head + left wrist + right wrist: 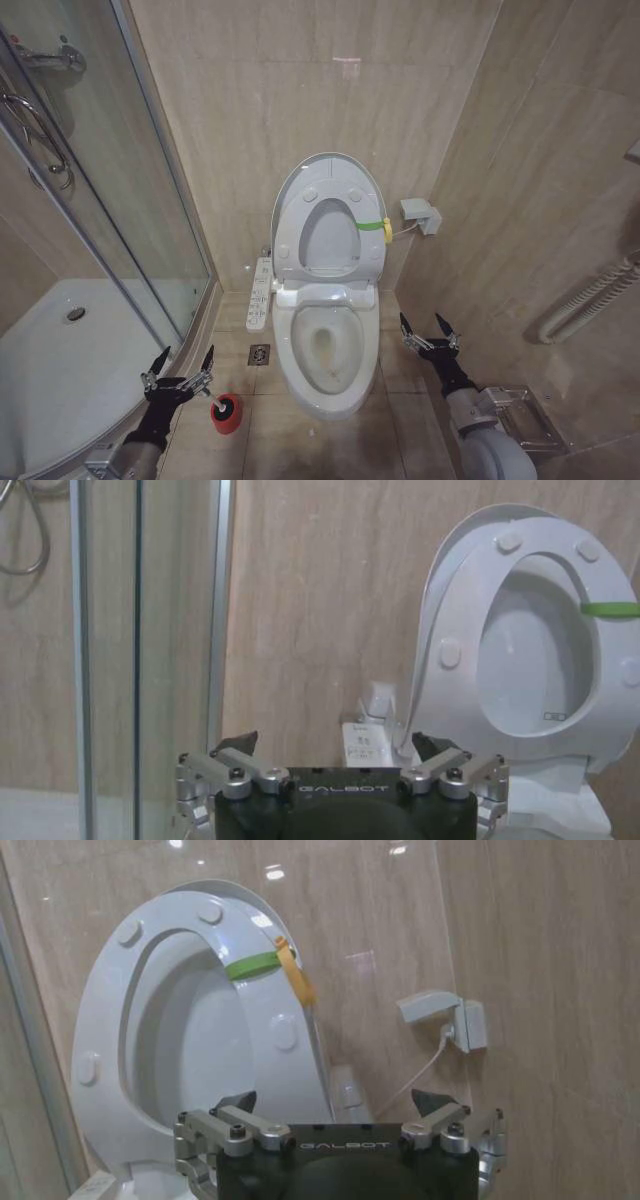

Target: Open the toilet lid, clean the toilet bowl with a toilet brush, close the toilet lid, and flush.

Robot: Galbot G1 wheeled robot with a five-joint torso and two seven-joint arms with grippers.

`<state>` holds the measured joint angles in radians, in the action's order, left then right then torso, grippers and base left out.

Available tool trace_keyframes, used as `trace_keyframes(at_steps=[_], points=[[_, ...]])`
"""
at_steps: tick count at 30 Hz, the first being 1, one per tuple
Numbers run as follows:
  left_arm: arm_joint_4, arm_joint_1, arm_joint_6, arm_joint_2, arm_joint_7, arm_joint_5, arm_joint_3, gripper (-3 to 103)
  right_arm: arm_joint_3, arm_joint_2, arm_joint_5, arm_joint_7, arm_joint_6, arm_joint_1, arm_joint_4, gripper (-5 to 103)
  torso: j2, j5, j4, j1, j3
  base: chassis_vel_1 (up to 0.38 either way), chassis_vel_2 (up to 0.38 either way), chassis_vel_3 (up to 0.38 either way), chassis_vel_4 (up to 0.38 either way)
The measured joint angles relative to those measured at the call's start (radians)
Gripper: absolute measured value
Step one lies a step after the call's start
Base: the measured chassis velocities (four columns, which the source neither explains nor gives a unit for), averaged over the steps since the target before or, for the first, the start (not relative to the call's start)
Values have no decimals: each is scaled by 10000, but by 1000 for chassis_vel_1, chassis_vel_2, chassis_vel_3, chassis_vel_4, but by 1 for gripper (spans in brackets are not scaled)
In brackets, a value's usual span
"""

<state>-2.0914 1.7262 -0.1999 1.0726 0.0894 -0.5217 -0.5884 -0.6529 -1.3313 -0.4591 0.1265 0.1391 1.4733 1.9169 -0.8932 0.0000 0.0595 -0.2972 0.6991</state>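
Toilet lid (330,170) upright against beige tiled wall (260,90).

Toilet lid (330,170) upright against the wall — toilet bowl (325,350) open, brownish stain inside.

"GALBOT" — white lettering — reads on the left hand (340,751) and right hand (340,1108) (on each black body).

Beige stone-look tiles cover the walls (250,110) and the floor (400,350). A curved glass shower enclosure (110,200) stands on the left, with a white tray (50,360) and chrome fittings (40,120) inside. A floor drain (260,354) sits near it. A white socket box (420,215) and a white rail (590,300) hang on the right wall.
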Motion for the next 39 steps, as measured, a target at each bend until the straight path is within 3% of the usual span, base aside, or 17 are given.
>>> trace_keyframes(at_steps=[39], points=[[139, -65, -121, -142, 65, -71, -39, 100, 0, 0, 0, 0, 0, 0, 0, 100, 0, 0, 0, 0, 0, 0, 0, 0, 0]])
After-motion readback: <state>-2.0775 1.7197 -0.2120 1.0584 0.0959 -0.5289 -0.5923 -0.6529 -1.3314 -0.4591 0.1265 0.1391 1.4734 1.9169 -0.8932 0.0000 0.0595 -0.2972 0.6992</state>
